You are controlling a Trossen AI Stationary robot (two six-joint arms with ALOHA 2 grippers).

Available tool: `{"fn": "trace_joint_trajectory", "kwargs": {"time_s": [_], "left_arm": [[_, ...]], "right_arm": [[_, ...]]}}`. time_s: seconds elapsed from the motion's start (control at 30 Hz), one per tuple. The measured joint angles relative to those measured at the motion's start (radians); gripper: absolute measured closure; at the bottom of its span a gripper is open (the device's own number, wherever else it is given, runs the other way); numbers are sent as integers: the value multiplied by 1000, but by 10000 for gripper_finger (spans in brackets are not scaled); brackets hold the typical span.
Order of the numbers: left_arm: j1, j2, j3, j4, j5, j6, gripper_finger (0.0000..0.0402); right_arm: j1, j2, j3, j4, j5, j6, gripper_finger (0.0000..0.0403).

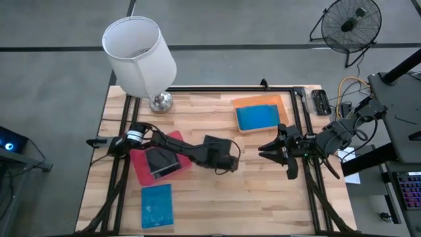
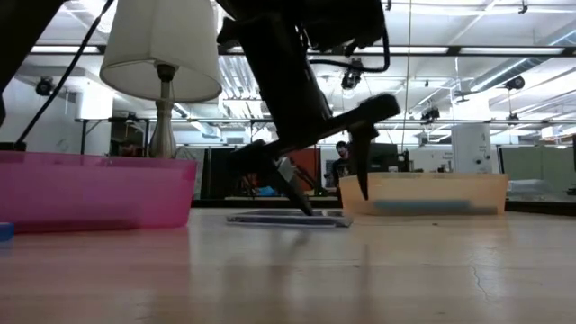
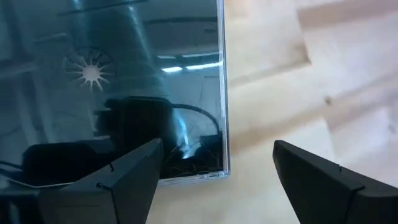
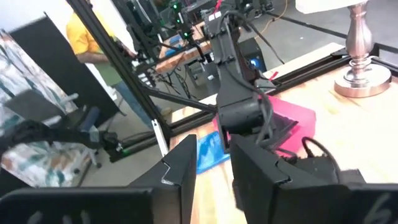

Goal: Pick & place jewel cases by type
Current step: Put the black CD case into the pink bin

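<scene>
Left gripper [image 1: 230, 160] low over dark jewel case [image 3: 112, 93] mid-table, jaws spread wide, holding nothing. Right gripper [image 1: 268, 150] beside orange tray [image 1: 284, 105] – fingers nearly together, empty. Blue case [image 1: 156, 205] near front edge.

Blue jewel cases [image 1: 156, 205] flat on table [image 1: 217, 197] and in orange tray [image 1: 284, 105]; dark case [image 1: 160, 160] in pink tray [image 1: 179, 138].

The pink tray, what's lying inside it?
In the pink tray lies at least one dark jewel case, seen from above. The left arm crosses over the tray's upper part, so anything beneath it, or under that case, is hidden.
</scene>
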Motion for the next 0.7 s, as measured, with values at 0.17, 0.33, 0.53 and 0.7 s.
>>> {"fn": "trace_joint_trajectory", "kwargs": {"time_s": [0.17,0.33,0.53,0.7], "left_arm": [[-43,2,-1,56,6,-62,109],[-65,3,-2,89,-5,-102,109],[-84,54,21,235,42,-104,109],[-111,140,136,237,90,-85,111]], "right_arm": [[0,0,0,20,0,20,307],[2,0,0,27,0,27,314],[19,0,0,65,0,27,322],[42,0,0,64,0,33,322]]}}
